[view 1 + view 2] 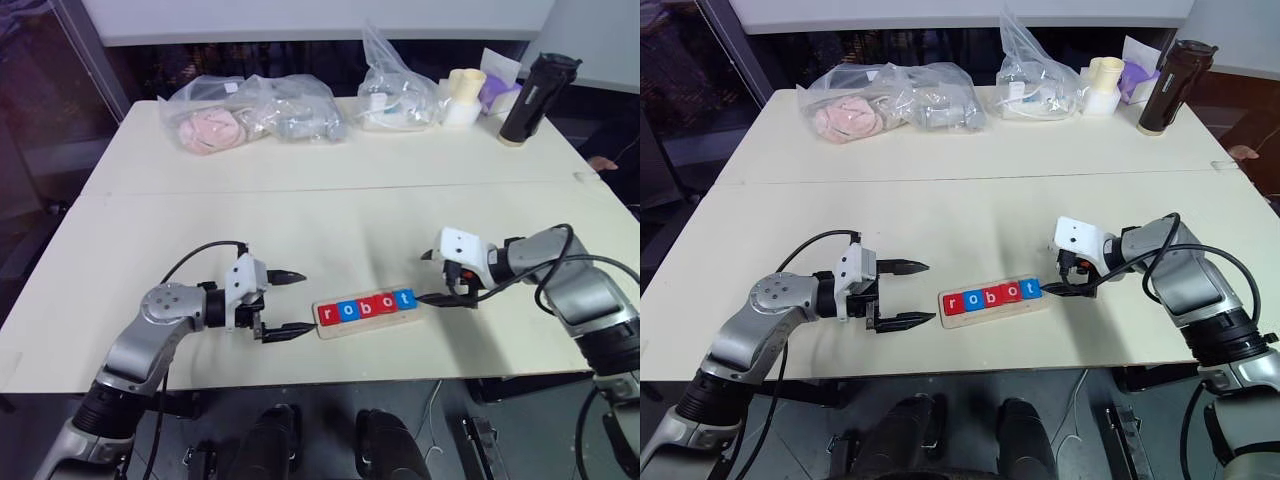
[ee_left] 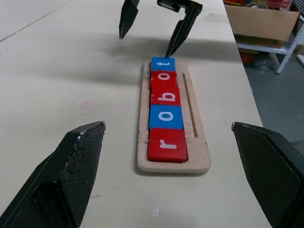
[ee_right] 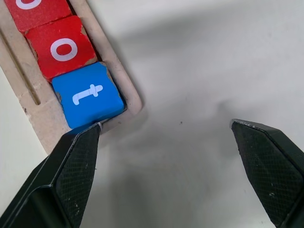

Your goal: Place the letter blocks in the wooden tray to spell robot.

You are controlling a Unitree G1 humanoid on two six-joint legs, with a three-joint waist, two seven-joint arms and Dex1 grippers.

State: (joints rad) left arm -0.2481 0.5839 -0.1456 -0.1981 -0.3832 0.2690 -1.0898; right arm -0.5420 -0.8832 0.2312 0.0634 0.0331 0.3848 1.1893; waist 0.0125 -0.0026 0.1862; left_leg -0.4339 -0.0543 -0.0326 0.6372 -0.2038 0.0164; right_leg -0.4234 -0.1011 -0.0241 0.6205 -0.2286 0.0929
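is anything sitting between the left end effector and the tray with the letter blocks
Nothing visible does. The left end effector is open beside the r end of the wooden tray, with bare table between them. All five letter blocks already sit in it.

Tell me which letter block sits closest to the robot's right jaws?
The blue square "t" block, last in the pale wooden tray; the other four blocks lie farther along the row.

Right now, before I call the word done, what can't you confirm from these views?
- Whether the t block sits flat: in the right wrist view, the right gripper finger covers its corner.
- Contents of the plastic bags: head views, too small and crumpled.
- The wooden tray groove beneath the blocks: covered by them.
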